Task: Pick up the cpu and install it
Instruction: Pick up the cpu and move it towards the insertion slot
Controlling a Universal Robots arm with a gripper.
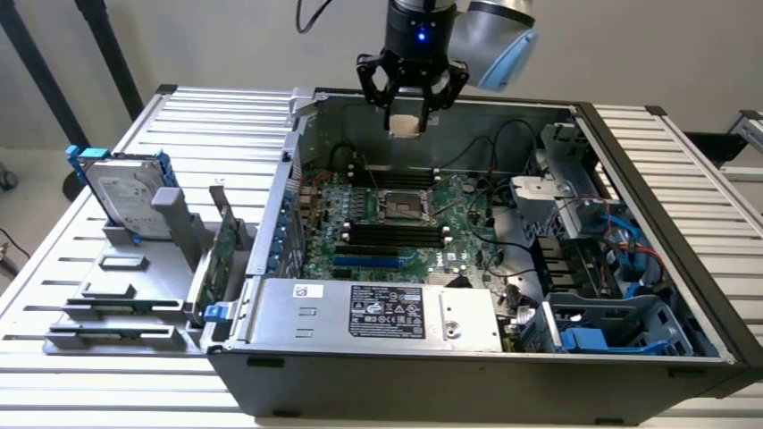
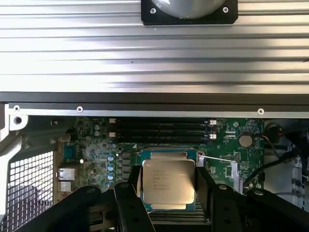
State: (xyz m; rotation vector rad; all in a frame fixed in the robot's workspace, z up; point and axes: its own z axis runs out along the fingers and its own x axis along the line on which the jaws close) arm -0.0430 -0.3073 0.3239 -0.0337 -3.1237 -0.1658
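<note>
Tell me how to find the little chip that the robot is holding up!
Look for the big open computer case on the metal table. Just above its far edge hangs the black gripper, and the cpu is pinched in it. It is a small flat square with a silvery top, up in the air, while the green motherboard lies down inside the case.

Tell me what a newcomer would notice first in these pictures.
The gripper hangs over the open computer case, gripping the cpu. Beneath it, the socket lies on the green motherboard. A hard drive stands upright outside the case, at the exterior view's left.
</note>
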